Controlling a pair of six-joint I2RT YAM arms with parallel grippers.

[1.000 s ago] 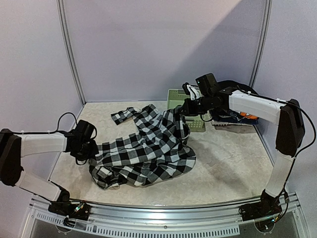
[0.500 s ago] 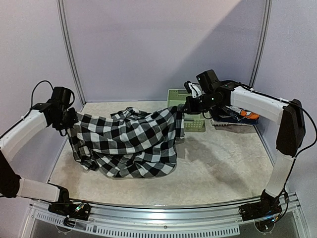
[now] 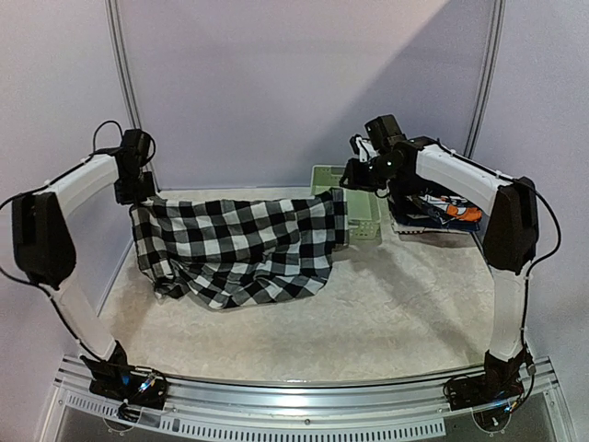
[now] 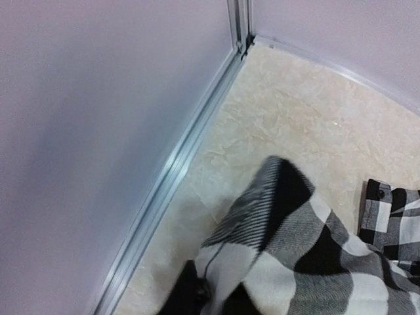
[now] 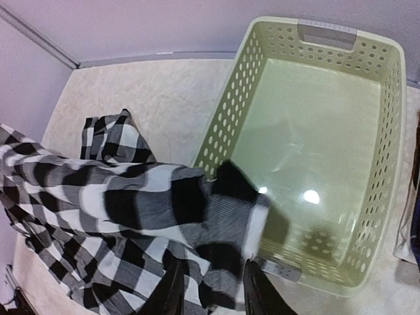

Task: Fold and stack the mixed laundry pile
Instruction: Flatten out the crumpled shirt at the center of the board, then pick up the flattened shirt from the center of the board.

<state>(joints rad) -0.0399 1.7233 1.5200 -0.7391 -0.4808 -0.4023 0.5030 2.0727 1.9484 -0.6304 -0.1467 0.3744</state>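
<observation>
shirt: the checked shirt (image 3: pixel 244 241) is strung out wide between the two arms. Its top edge is up in the air, and the lower part sags and bunches on the table (image 3: pixel 405 304), left of middle.
left pincer: the left pincer (image 3: pixel 138 197) is raised near the left wall and clamped on the shirt's left corner. In the left wrist view the plaid drapes right over the fingers, so all you get is a dark bit at the bottom edge.
right pincer: the right pincer (image 3: pixel 350 180) has just let go of the shirt's right corner, up over the basket's near-left corner. The right wrist view shows both dark fingers (image 5: pixel 172 289) apart, with the fabric loose beyond them.
basket: the pale green slotted basket (image 5: pixel 367 72) sits at the back of the table, just behind the shirt's right end. The released corner overlaps its near rim in the wrist view.
other laundry: the orange-blue-white printed pieces (image 3: pixel 440 210) are stacked with some dark cloth just right of the basket, well apart from the shirt.
</observation>
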